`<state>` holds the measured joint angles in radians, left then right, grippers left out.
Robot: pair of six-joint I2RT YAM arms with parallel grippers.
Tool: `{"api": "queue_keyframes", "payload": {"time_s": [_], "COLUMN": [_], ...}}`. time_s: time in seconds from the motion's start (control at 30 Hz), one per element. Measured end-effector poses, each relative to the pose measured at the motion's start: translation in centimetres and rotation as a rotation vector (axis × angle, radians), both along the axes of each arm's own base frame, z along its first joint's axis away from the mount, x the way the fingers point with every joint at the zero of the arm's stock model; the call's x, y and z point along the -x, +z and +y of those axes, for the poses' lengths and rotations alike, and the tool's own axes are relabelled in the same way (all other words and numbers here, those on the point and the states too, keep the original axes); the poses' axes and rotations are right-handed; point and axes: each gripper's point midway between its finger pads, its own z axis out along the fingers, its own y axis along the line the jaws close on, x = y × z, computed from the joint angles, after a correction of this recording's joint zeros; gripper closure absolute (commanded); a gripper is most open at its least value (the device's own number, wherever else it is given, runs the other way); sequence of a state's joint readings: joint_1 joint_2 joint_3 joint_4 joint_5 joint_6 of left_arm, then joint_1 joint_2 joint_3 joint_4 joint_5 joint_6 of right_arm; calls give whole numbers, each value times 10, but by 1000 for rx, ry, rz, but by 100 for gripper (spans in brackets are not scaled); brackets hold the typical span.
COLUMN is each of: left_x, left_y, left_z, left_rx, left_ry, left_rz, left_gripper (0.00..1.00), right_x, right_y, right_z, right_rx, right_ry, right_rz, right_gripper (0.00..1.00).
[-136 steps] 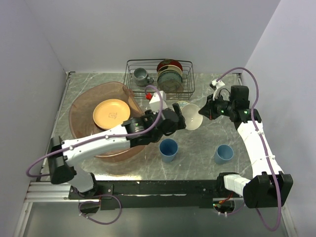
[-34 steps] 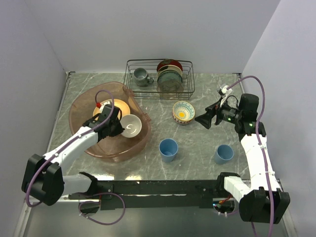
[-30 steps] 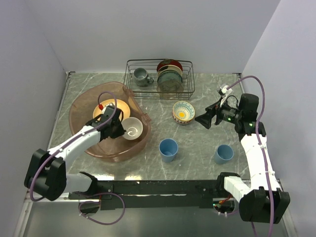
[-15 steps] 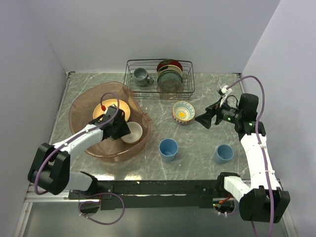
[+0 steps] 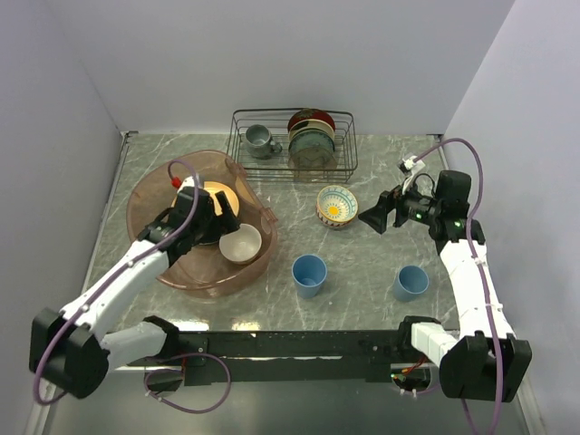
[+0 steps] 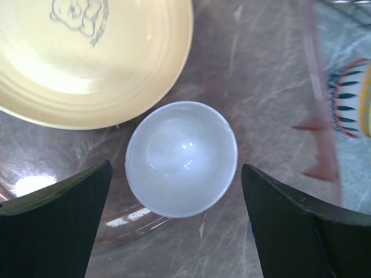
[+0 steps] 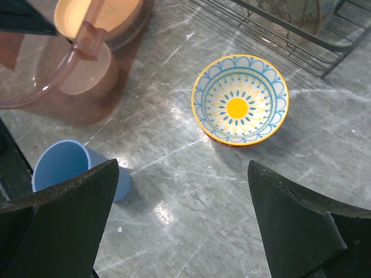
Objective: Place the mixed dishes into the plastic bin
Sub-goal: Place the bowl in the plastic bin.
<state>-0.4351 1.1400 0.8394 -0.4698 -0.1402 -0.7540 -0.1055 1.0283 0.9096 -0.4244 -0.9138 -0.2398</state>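
Grey marbled desk [image 5: 362,299] is carrying everything.

Plastic bin [image 5: 138,195], pinkish-brown and see-through, is sitting on the left half of the desk. It is far the widest item here.

Black wire rack [image 5: 340,149] is standing at the far edge, just behind the bin's far-right corner. Dark plates [image 5: 311,136] are standing upright in it, with a grey mug [image 5: 261,139] on their left.

Left hand [image 5: 207,223] is hanging inside the bin. The wrist view is showing its fingers [image 6: 58,223] spread wide apart and gripping nothing.

Right hand [image 5: 375,218] is hovering above the desk to the right of centre, fingers likewise wide apart and empty.

Yellow-orange plate [image 6: 87,58] is lying flat on the bin floor, toward the far side, partly hidden from above by the left arm.

Cream bowl [image 5: 240,243] is sitting upright in the bin's near-right corner. Its rim is lying just beside the plate's edge. It is showing between the left fingers with clear gaps on both sides.

Patterned bowl [image 7: 240,99], blue and yellow inside, is resting on the desk outside the bin. It is sitting in front of the rack and left of the right hand.

Two light-blue cups are standing upright on the desk, well apart. One [image 5: 309,269] is just right of the bin's near corner. The other [image 5: 411,279] is sitting by the right arm.
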Motion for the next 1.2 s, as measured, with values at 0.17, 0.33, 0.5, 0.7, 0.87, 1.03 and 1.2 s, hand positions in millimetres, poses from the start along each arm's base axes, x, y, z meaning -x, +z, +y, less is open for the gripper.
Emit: {"api": "queue_keyframes", "payload": {"time_s": [0.17,0.33,0.5,0.7,0.87,1.03,1.2], "left_x": [6,12,17,24,23,23,23], "left_y": [38,70,80,64,65,65,65], "left_z": [7,16,26,33,37,38,38], "left_rx": [-16,-59,-112,-159,-183,-190,-193], "left_ry": [-60,-108,-132,-151,-142,-142,-144], "left_rz": [-145,-279,-365,-354,-365,-366,-367], "left_gripper": [1,1,1,1,1,1,1], "right_x": [-12,-29,-58,-102,-122,-124,-125], "right_y": [-15,-48,-67,-89,-124,-146,-152], "right_z": [-5,-9,-6,-9,-15,-10,-2], "right_rx": [3,7,55,98,138,178,184], "right_ry": [-33,-78,-100,-148,-192,-192,-172], "right_rz": [52,199,328,459,587,673,704], "right_gripper": [0,0,12,37,55,64,66]}}
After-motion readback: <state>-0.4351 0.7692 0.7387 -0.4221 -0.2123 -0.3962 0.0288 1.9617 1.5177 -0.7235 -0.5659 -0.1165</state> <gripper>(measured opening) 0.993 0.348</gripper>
